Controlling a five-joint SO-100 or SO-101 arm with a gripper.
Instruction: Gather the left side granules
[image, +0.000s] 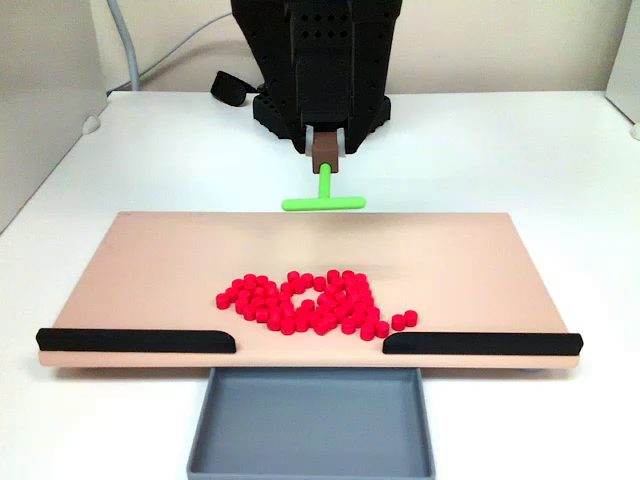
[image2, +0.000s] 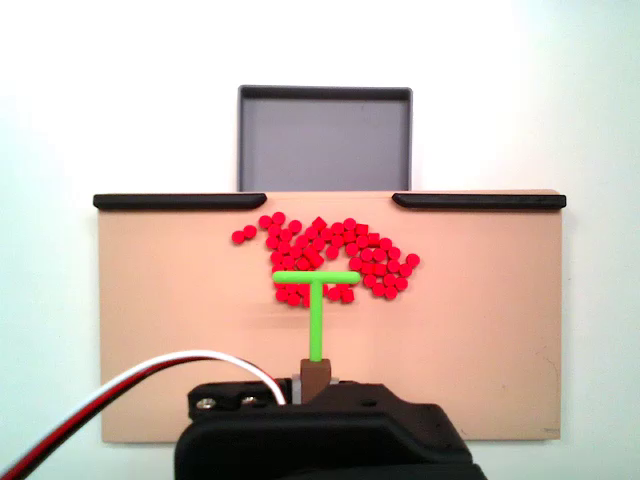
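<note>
The granules (image: 315, 303) (image2: 335, 250), small red beads, lie in one loose pile in the middle of the tan board (image: 150, 270) (image2: 160, 320), close to the gap between two black strips. My gripper (image: 325, 140) (image2: 315, 375) is shut on the brown handle of a green T-shaped pusher (image: 323, 202) (image2: 316, 290). In a fixed view from the front, the pusher hangs over the board's far edge, apart from the pile. In the view from my wrist camera, its crossbar overlaps the pile's near edge.
Black strips (image: 135, 340) (image: 480, 343) line the board's front edge with a gap between them. A grey tray (image: 200, 430) (image2: 325, 91) sits below that gap. The arm's black gripper body hangs by the board's far edge, and red, white and black wires (image2: 100, 400) run beside it.
</note>
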